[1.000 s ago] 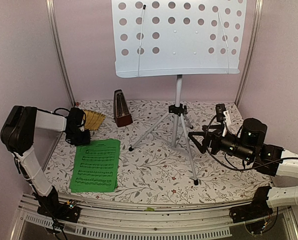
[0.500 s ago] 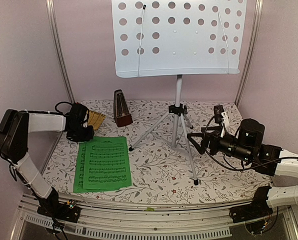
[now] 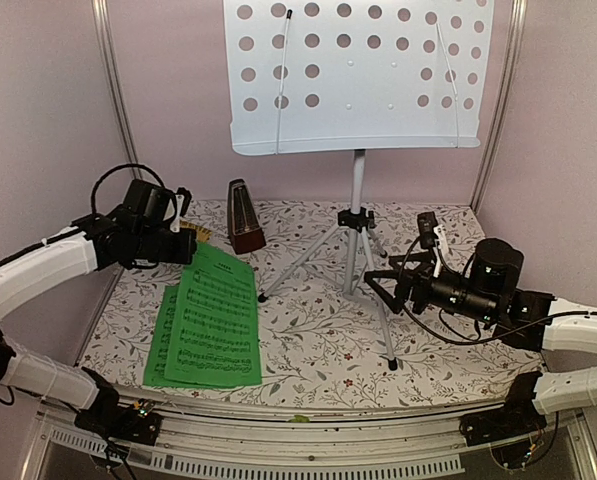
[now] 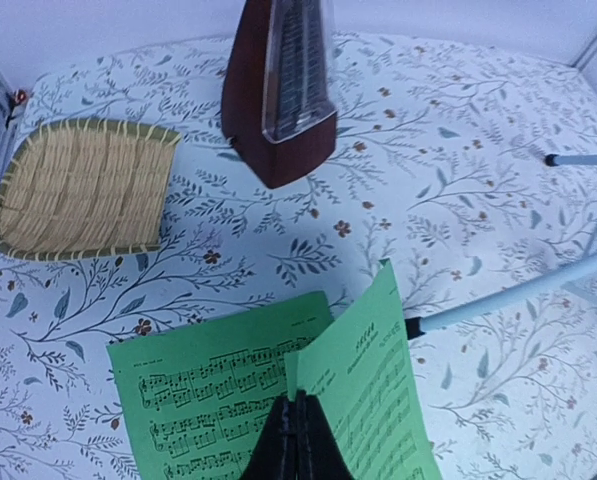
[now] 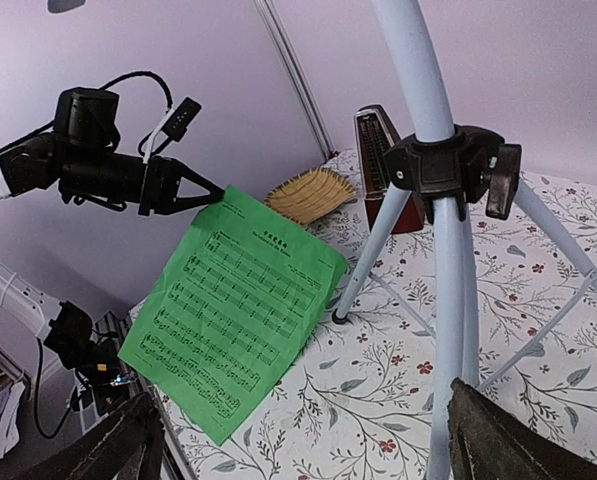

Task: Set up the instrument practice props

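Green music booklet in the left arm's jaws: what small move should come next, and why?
Probably lift it a little higher. The left jaws are shut on the top edge of the green booklet, but its lower part seems to rest on the table, and the shelf of the pale blue music stand sits well above it.

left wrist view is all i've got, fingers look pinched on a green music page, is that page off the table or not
Observer: In the top view the left gripper holds the green page up by its top edge. Whether the bottom edge has left the table, I cannot tell.
Operator: ok and where's the other arm
Observer: The right gripper is open, right at the near tripod leg of the music stand. I cannot tell if they touch.
Operator: anything on the stand
Observer: No green page on its perforated desk yet.
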Controlling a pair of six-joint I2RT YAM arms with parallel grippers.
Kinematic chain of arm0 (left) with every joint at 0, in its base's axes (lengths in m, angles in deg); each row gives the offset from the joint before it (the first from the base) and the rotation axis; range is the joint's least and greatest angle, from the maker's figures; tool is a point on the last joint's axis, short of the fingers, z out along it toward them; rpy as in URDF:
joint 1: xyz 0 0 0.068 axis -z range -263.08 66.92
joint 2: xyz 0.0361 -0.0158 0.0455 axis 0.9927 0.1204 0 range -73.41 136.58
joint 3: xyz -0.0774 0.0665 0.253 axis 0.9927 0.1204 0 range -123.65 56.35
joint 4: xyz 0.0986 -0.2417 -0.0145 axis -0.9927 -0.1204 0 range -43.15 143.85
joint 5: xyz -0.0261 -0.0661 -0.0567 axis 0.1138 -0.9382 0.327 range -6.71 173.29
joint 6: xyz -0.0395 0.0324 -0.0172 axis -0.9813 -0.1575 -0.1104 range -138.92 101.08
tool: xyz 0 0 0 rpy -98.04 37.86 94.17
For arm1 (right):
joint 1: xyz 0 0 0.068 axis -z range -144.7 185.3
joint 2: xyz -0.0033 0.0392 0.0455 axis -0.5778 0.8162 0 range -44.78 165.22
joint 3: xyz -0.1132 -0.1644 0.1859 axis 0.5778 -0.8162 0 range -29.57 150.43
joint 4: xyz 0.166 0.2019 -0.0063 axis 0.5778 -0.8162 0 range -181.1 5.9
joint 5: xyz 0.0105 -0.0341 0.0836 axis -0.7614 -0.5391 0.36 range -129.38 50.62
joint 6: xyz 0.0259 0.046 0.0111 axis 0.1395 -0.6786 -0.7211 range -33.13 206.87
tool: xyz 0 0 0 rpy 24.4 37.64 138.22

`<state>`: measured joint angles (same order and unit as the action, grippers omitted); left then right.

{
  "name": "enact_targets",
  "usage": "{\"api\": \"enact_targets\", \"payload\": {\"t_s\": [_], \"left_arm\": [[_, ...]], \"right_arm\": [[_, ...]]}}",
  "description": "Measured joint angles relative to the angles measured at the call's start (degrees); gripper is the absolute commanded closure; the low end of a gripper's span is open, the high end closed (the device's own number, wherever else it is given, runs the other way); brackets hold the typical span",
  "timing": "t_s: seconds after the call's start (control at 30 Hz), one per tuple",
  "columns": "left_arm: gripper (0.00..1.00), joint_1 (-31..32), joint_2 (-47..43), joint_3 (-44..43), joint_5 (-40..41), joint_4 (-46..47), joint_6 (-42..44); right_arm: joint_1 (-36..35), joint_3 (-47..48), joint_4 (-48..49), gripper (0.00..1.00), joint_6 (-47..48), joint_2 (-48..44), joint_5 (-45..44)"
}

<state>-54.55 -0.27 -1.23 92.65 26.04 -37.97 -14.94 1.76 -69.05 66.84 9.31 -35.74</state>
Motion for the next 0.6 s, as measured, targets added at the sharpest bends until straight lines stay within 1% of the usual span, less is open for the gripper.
{"api": "enact_targets", "payload": {"t_s": [0.13, 0.3, 0.47, 0.6], "left_arm": [[1.0, 3.6, -6.8, -1.1, -2.3, -1.9, 2.3], [1.0, 7.4, -12.9, -4.6, -8.4, -3.6, 5.9], [1.0, 9.6, -16.1, -7.7, -16.9, -4.0, 7.5], [1.0, 11.7, -17.0, -9.5, -22.5, -3.6, 7.7]], "right_arm": [[0.0, -0.5, 3.7, 0.01, 0.3, 1.3, 2.7], [-0.3, -1.0, 9.1, 0.01, 0.3, 4.2, 6.3], [-2.4, -1.0, 14.3, 0.01, 0.3, 7.4, 8.0], [-4.3, -1.4, 20.7, 0.0, -0.3, 10.8, 8.7]]}}
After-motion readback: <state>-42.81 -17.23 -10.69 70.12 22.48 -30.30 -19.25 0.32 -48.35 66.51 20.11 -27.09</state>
